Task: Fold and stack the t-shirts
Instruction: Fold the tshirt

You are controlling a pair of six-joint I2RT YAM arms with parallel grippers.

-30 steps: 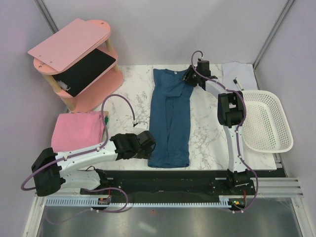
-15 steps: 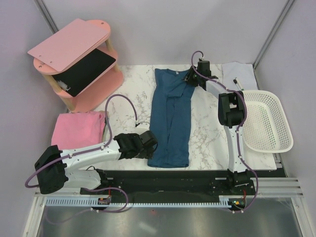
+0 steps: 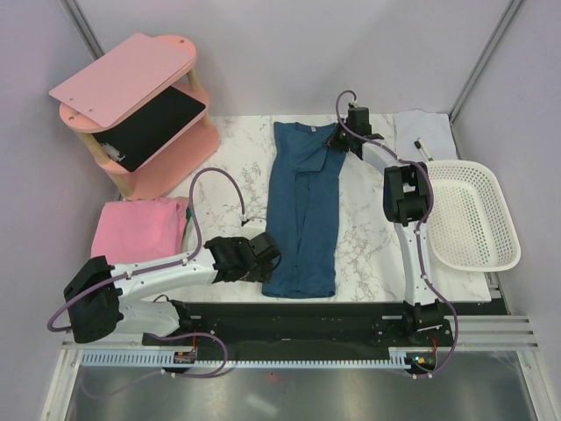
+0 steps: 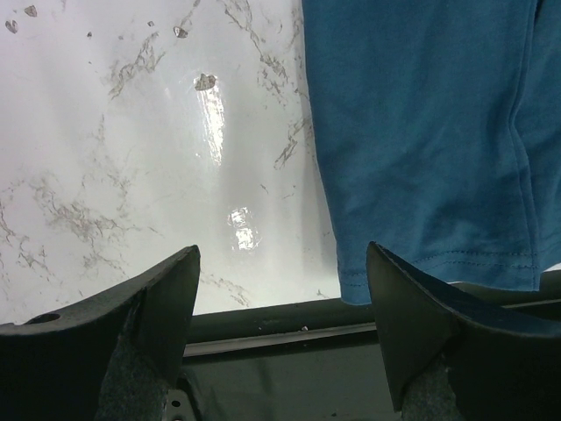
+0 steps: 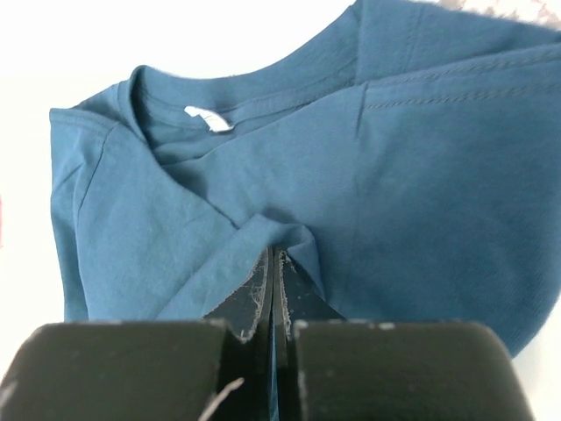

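A dark teal-blue t-shirt (image 3: 305, 210) lies as a long narrow strip down the middle of the marble table, collar at the far end. A pink t-shirt (image 3: 140, 230) sits folded at the near left. My right gripper (image 3: 337, 139) is at the teal shirt's far right shoulder. In the right wrist view it (image 5: 273, 254) is shut on a pinched ridge of the teal cloth (image 5: 421, 175) just below the collar. My left gripper (image 3: 267, 254) hovers open at the shirt's near left corner. Its fingers straddle the table edge, with the hem corner (image 4: 421, 132) beside the right finger.
A pink wooden shelf (image 3: 140, 105) holding a black tablet stands at the far left. A white perforated basket (image 3: 473, 215) sits at the right, and a small white cloth with a pen (image 3: 425, 132) lies behind it. The black table rail (image 4: 263, 320) runs under my left gripper.
My right gripper has closed on the teal shirt's cloth near the collar. My left arm has slid a little to the right toward the hem corner, staying open.
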